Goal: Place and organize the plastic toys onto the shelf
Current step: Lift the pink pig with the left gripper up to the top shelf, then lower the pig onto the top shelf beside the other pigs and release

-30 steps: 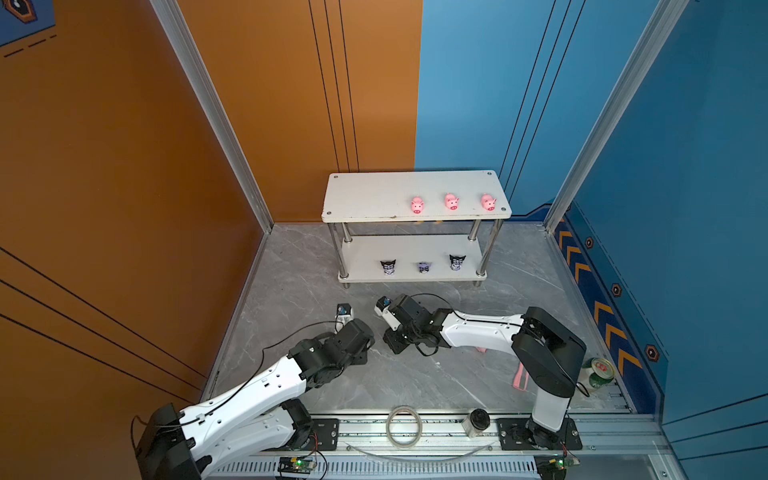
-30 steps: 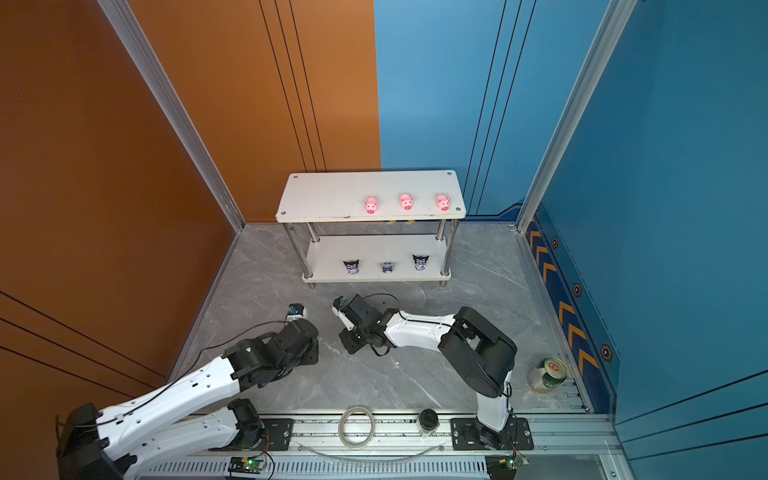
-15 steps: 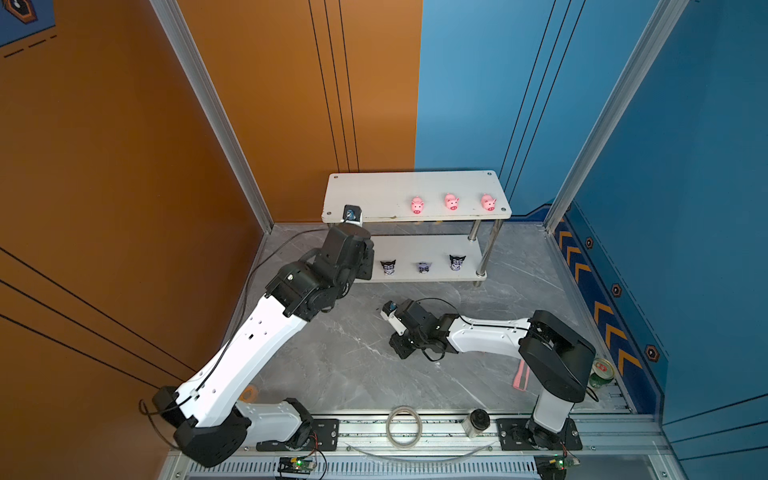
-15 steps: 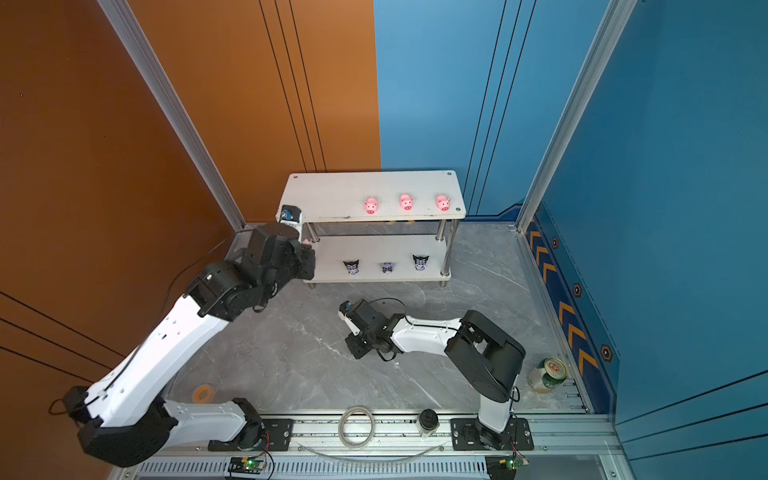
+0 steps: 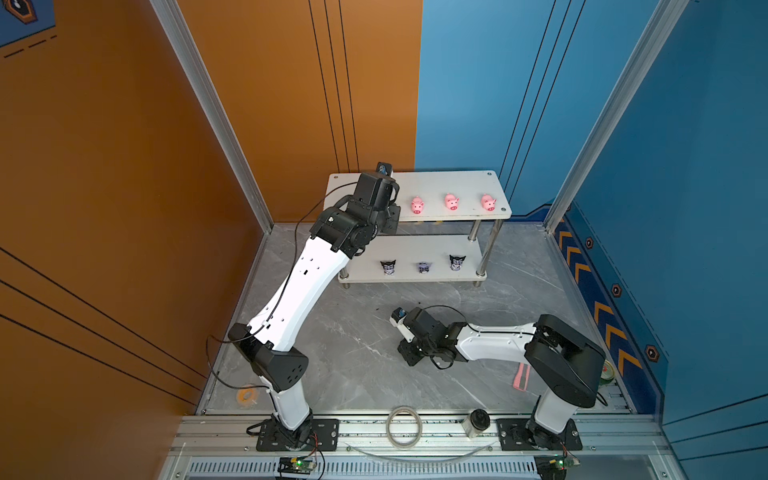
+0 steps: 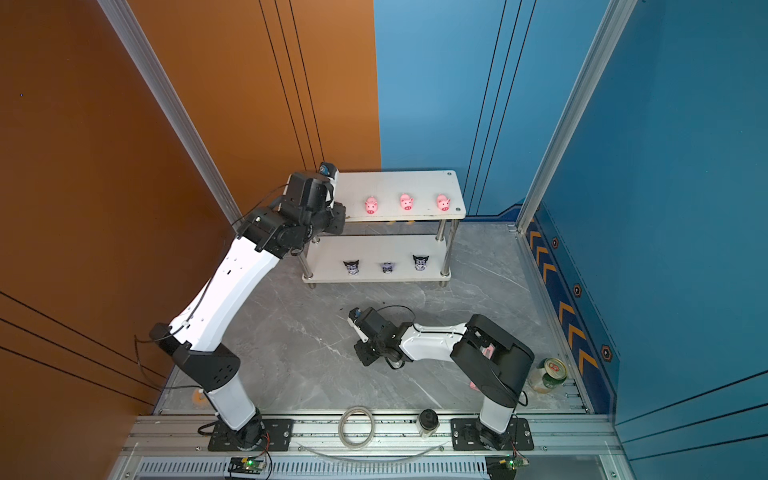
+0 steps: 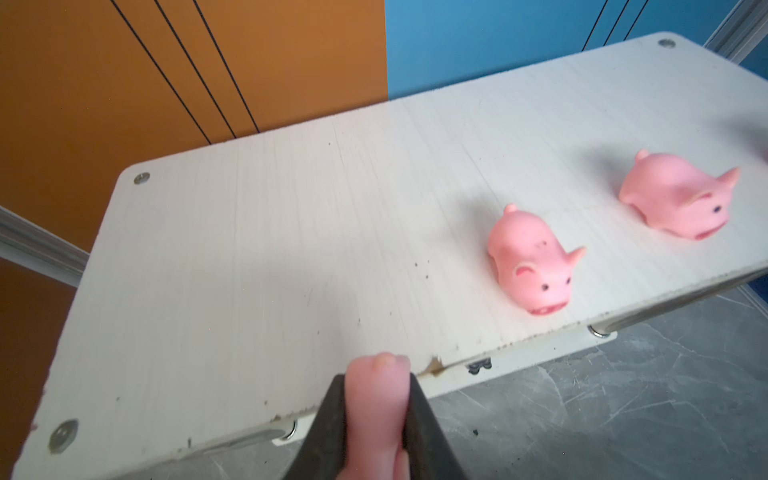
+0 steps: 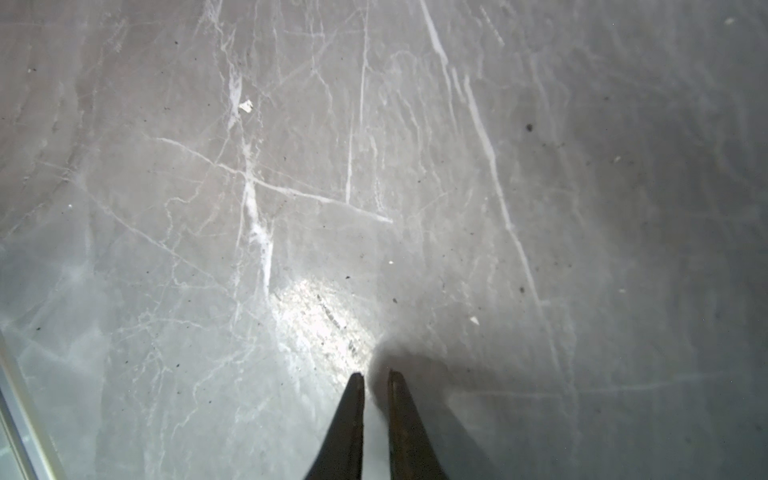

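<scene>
While our left gripper (image 7: 376, 399) pinches a pink pig (image 7: 376, 409) at the front edge of the shelf (image 7: 257, 232), beside three pigs (image 7: 530, 262) on its top board, three black-eared figures (image 5: 423, 267) stand on the lower board. Our right gripper (image 8: 376, 380) hangs over the grey table (image 8: 291, 187), fingers nearly together, holding nothing.

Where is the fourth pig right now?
The fourth pig is clamped in the left gripper at the front edge of the shelf's top board, on its bare left part, left of the nearest standing pig.
</scene>
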`<state>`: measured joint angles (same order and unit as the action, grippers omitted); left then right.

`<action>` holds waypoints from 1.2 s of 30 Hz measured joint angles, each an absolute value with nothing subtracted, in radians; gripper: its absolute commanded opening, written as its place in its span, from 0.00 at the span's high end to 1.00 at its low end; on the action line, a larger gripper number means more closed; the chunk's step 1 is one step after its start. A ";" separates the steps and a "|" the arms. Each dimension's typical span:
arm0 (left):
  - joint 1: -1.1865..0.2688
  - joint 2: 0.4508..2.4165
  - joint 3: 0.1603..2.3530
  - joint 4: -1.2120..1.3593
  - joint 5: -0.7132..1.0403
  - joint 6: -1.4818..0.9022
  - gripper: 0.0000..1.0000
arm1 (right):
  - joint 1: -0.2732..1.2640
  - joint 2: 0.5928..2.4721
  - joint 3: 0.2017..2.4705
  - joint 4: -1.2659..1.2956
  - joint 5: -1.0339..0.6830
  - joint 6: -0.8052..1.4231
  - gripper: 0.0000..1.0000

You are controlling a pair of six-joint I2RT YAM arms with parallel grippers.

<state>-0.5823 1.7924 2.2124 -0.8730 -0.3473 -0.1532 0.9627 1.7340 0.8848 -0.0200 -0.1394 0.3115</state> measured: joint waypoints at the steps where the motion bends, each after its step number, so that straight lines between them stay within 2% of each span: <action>1: -0.577 1.811 2.239 -0.874 -0.339 -0.154 0.77 | 0.963 1.733 0.885 -0.016 -0.137 0.311 0.85; 7: -0.559 1.896 2.363 -0.888 -0.311 -0.158 0.77 | 0.963 1.733 0.879 -0.013 -0.133 0.312 0.85; 14: -0.541 1.938 2.374 -0.906 -0.308 -0.171 0.76 | 0.963 1.733 0.872 -0.007 -0.133 0.312 0.85; 25: -0.535 1.947 2.379 -0.910 -0.331 -0.201 0.60 | 0.963 1.734 0.872 -0.006 -0.133 0.312 0.85; 36: -0.536 1.947 2.379 -0.910 -0.360 -0.210 0.59 | 0.963 1.734 0.872 -0.006 -0.133 0.312 0.85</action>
